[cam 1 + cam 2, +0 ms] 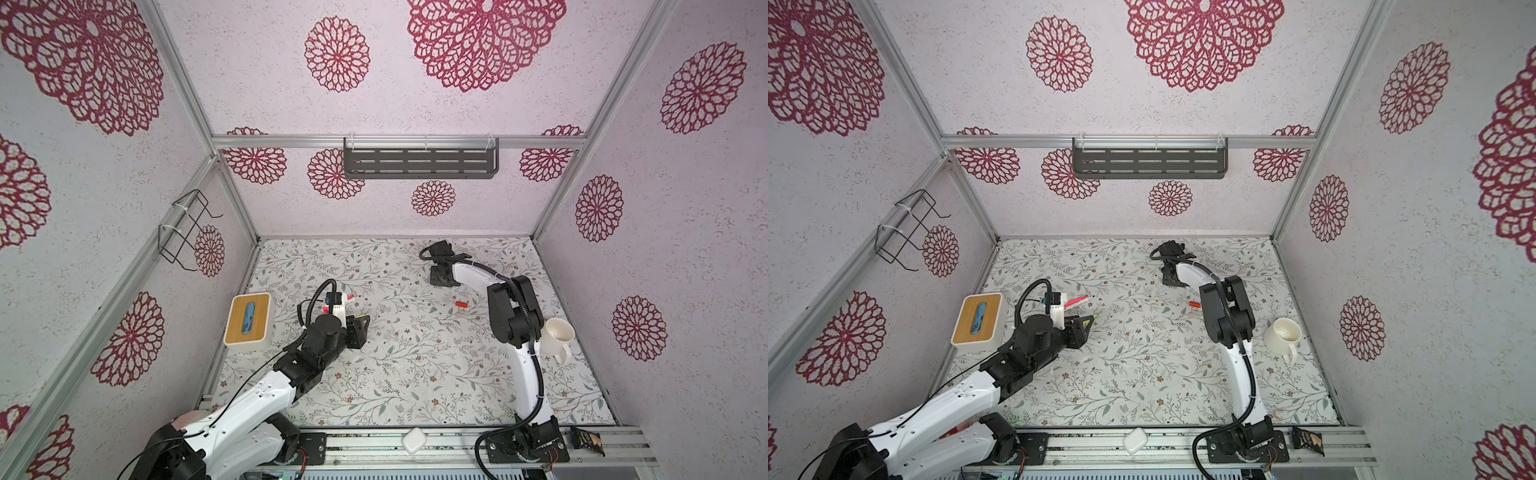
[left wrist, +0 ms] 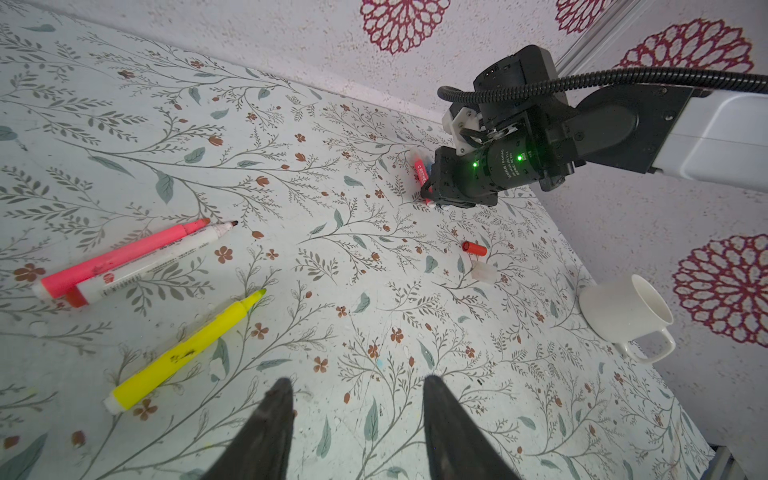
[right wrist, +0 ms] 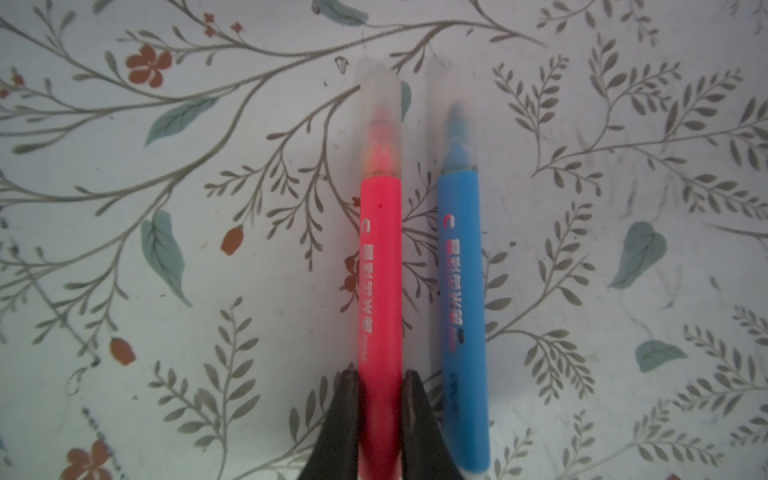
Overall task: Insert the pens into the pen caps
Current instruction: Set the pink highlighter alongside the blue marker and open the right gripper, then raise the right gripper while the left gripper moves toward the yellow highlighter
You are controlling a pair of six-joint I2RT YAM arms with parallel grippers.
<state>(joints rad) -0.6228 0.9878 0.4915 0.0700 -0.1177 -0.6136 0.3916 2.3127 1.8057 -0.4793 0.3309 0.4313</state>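
The red pen (image 3: 380, 270) was found clamped between the jaws of the right gripper (image 3: 380, 374), gripped near its tail end. A translucent cap (image 3: 380, 108) was seen fitted over its tip. The blue pen (image 3: 461, 270) was noted lying just beside it and parallel, not gripped, with a second translucent cap (image 3: 453, 116) over its tip. The red pen was seen resting on the table (image 2: 374, 199). In both top views this pair was placed toward the far side of the table, right of centre.

Three uncapped pens were recorded on the left part of the table: the pink pen (image 2: 124, 257) and the white pen (image 2: 153, 266) lying side by side and touching, and the yellow pen (image 2: 183, 353) near them but apart. The left gripper (image 2: 358, 380) was observed above the table beside the yellow pen, its jaws partly apart with nothing between them.

A loose red cap (image 2: 474, 248) and a pale cap (image 2: 483, 272) were logged close together on the table just in front of the right gripper.

A white mug (image 2: 623, 307) was noted at the right edge, and a wooden-topped tissue box (image 1: 248, 319) at the left edge.
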